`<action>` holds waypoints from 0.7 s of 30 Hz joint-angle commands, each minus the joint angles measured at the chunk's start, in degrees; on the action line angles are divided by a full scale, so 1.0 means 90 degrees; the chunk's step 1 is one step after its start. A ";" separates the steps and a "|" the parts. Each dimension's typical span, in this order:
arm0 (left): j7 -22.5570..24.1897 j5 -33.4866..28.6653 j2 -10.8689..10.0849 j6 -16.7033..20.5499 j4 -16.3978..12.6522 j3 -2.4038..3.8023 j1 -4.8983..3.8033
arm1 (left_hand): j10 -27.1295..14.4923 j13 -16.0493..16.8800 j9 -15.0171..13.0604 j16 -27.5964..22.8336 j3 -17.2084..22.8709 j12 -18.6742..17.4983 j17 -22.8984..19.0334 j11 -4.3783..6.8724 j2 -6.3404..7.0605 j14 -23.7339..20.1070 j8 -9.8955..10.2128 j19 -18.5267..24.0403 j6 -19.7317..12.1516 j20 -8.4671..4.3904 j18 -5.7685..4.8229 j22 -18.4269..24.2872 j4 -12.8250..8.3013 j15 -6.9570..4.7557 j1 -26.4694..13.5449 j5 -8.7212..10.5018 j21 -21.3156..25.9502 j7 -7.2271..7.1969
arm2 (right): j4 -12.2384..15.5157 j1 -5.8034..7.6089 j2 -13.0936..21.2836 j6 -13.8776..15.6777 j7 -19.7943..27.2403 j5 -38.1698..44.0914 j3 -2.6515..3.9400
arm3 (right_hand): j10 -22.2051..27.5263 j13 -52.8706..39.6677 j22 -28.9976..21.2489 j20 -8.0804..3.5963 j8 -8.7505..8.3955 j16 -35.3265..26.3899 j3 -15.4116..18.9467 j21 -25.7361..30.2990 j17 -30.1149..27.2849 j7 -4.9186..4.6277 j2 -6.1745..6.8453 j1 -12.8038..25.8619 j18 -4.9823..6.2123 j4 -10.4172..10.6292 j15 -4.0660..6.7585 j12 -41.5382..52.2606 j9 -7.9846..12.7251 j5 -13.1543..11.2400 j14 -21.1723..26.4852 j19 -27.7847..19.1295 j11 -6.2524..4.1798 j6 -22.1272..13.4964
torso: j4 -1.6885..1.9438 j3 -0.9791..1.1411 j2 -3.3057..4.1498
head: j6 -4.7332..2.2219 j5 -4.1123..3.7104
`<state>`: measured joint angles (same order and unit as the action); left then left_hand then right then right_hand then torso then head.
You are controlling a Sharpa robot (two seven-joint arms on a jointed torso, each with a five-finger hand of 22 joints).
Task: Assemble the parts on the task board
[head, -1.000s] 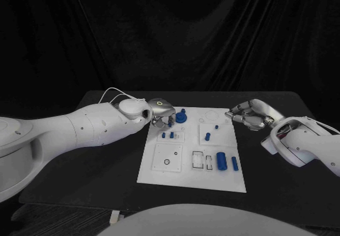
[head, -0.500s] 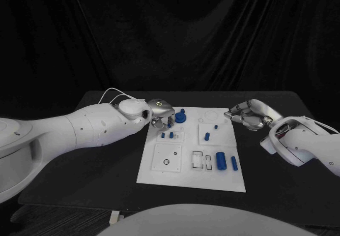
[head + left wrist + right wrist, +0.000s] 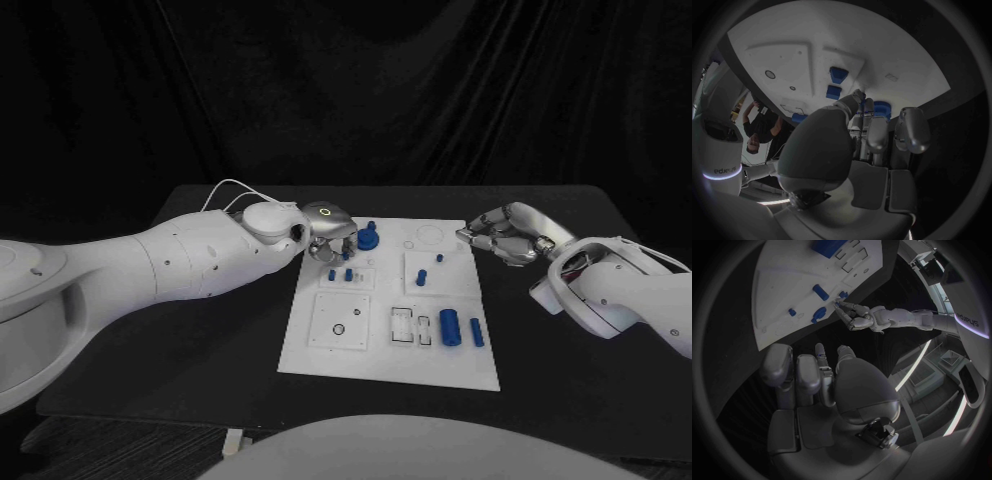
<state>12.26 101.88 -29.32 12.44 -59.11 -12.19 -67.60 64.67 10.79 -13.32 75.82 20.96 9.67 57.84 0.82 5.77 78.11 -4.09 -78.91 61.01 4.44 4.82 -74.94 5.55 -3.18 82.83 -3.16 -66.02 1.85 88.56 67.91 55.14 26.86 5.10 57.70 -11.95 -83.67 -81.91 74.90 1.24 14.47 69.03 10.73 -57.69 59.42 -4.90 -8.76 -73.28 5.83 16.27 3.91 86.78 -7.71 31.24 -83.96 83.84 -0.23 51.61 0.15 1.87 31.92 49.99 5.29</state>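
Task board: the white task board (image 3: 343,352) lies in the middle of the black tabletop (image 3: 188,340), its long sides running from the near edge toward the far edge.
Parts at the far left corner: a round blue part (image 3: 369,239) with a peg on top stands near the board's far left corner; two small blue parts (image 3: 340,273) sit just nearer, along the left side.
Parts mid-board: a short blue peg (image 3: 424,277) stands upright toward the right side, with a smaller blue peg (image 3: 440,258) just beyond it.
Parts near the right corner: a blue cylinder (image 3: 450,327) and a slimmer blue bar (image 3: 477,333) lie side by side toward the near right corner.
Left hand: the left hand (image 3: 330,232) hangs over the board's far left corner, just beside the round blue part; in the left wrist view its fingers (image 3: 877,131) point down toward the blue parts, loosely curled and close together. Whether they touch or pinch a part I cannot tell.
Right hand: the right hand (image 3: 505,234) hovers off the board's far right corner, above the bare tabletop; its fingers (image 3: 806,372) are curled in, with nothing seen in them.
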 commanded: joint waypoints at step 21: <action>-0.0172 0.0006 0.0071 -0.0202 0.0149 0.0006 0.0130 | -0.0507 -0.0142 0.0249 -0.0210 0.0065 -0.0360 -0.0310 -0.0102 0.0233 -0.0199 0.0068 0.0147 -0.0972 0.0021 0.0051 -0.0881 0.0095 0.0027 -0.0169 -0.0048 0.0315 -0.0169 | 0.0000 -0.0050 0.0009 -0.0114 -0.0155 0.0004 0.0004 | -0.0323 -0.0041 0.0492 0.0045 -0.0010 0.0020 -0.0023 0.0012 -0.0003 -0.0019 -0.0032 -0.0074 0.0004 -0.0030 0.0035 -0.0032 0.0005 0.0042 -0.0184 0.0218 0.0023 0.0051 | -0.0002 -0.0001 -0.0001 | 0.0001 0.0019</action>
<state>11.17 101.88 -28.72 11.12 -57.77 -12.18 -66.51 60.42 9.60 -11.24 74.30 21.52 6.62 55.17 -0.08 7.33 76.67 -3.64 -78.00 52.93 4.52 4.82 -74.93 6.10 -2.97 81.27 -3.62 -63.51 0.59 88.55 67.65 55.18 26.42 4.72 57.69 -11.95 -83.57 -82.20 74.94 1.24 14.47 69.03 10.73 -57.69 59.38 -5.10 -8.99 -73.54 5.83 16.27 3.81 86.69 -7.72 31.24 -83.88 83.84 -0.13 51.81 0.12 1.87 31.92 49.99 5.38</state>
